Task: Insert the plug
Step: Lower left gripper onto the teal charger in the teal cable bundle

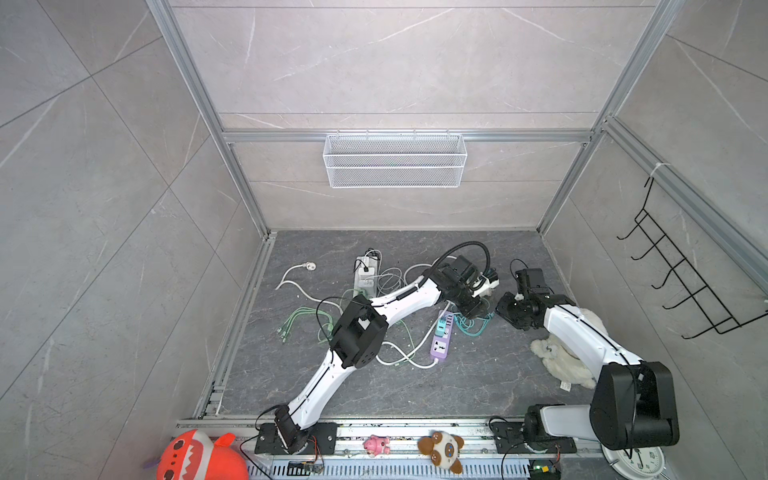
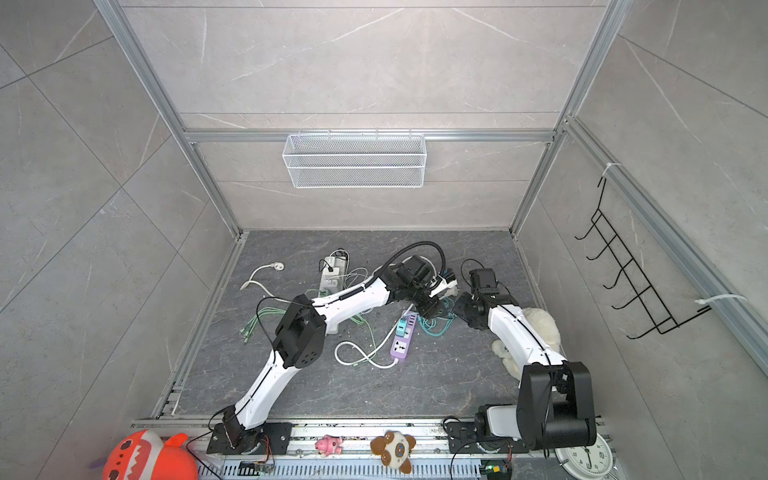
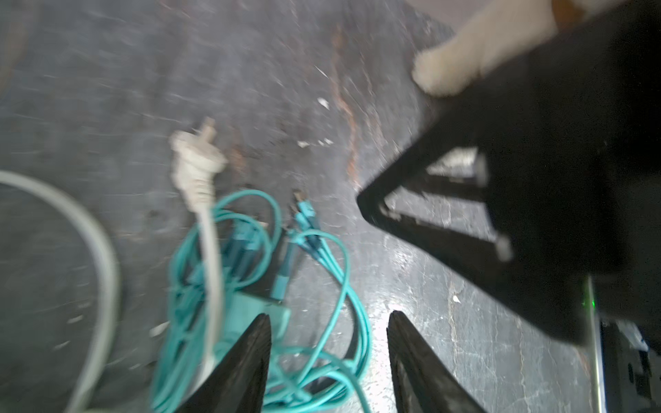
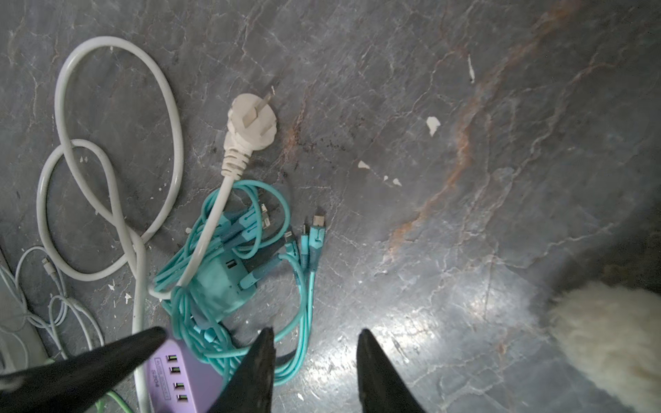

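Closest to the lens in the right wrist view, your right hand (image 4: 315, 329) has its fingers apart, with part of the teal cable loop and bare desk (image 4: 465, 214) showing between them. It grips nothing. Your left hand (image 3: 329, 314) is likewise spread and empty, poised above the teal cable bundle (image 3: 246, 246).

Just past the right hand's fingertips lies the USB end of the purple power strip (image 4: 182, 375), touching that bundle. The white cord (image 4: 118, 214) runs beside the strip and on over the cables. Beyond them the cord ends in the white plug (image 4: 252, 121), which lies on the desk with its prongs showing and open desk around its head.

In a top view the bundle sits right of centre in the lower half of the frame, between your two hands. The plug itself is hidden under the left wrist there. Farther back, left of centre, is a white power strip (image 1: 365, 280).

Expect the plug to be light, hard and fairly smooth, so it may skid on the polished desk if you nudge it. The stiff cord will likely tug it sideways. Take it across the sides of the round body, behind the prongs and ahead of the ribbed collar, not by the cord.
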